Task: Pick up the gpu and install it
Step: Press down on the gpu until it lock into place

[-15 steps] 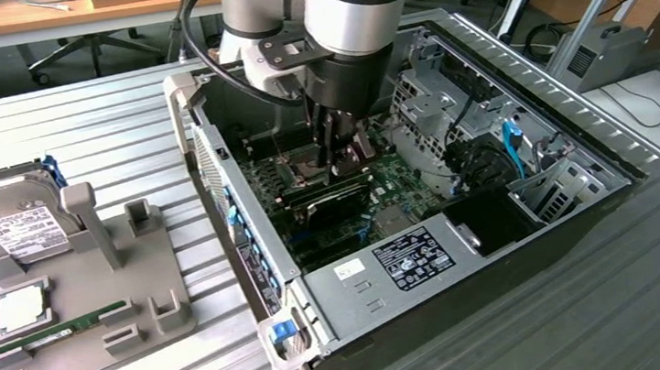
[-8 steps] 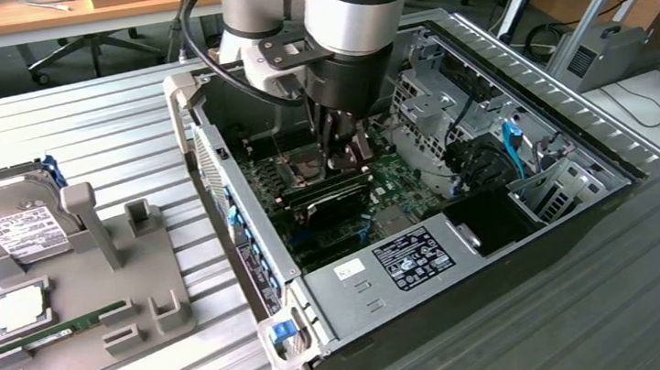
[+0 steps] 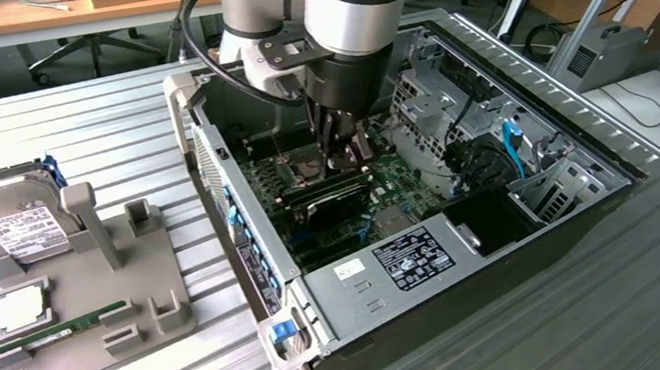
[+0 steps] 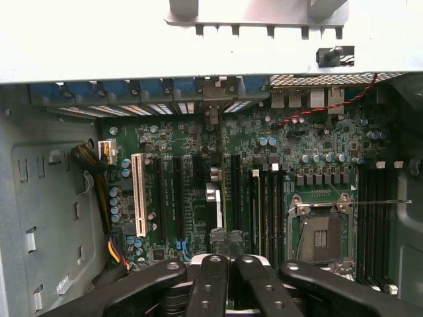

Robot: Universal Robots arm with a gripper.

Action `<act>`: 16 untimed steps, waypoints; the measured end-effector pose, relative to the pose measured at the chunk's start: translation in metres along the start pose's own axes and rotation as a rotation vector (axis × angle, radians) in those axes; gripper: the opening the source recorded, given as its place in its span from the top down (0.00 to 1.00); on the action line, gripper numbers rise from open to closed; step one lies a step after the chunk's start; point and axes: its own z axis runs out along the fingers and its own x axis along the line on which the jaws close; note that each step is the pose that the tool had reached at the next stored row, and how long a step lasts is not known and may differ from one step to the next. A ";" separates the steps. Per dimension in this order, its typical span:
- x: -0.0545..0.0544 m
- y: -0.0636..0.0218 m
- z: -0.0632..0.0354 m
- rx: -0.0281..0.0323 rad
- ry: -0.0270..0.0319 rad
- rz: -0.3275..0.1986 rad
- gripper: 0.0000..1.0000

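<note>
One gripper [image 3: 345,151] is shut above the gpu [image 3: 329,205], standing on edge, lengthwise along the motherboard [image 4: 277,158] slots.

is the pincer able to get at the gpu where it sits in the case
Probably yes: the case is open on top, and the shut pincer hangs right over the gpu with nothing between them.
</note>
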 end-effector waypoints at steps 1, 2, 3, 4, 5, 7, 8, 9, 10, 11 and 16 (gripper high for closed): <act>0.000 0.0003 0.0000 0.0000 0.0000 0.000 0.89; -0.001 0.0006 0.0001 0.0000 0.0000 0.000 0.89; -0.003 0.0013 0.0002 0.0000 0.0001 0.000 0.89; -0.005 0.0018 0.0006 0.0000 0.0000 0.000 0.89; -0.007 0.0021 0.0010 0.0000 -0.0001 0.000 0.89; -0.009 0.0025 0.0024 0.0000 0.0000 0.000 0.89; -0.010 0.0026 0.0037 0.0001 -0.0001 0.000 0.89; -0.010 0.0027 0.0055 0.0002 -0.0003 0.000 0.89; -0.010 0.0029 0.0073 0.0000 0.0000 0.000 0.89; -0.010 0.0031 0.0091 0.0001 0.0000 0.001 0.89; -0.009 0.0037 0.0189 0.0001 -0.0001 0.001 0.89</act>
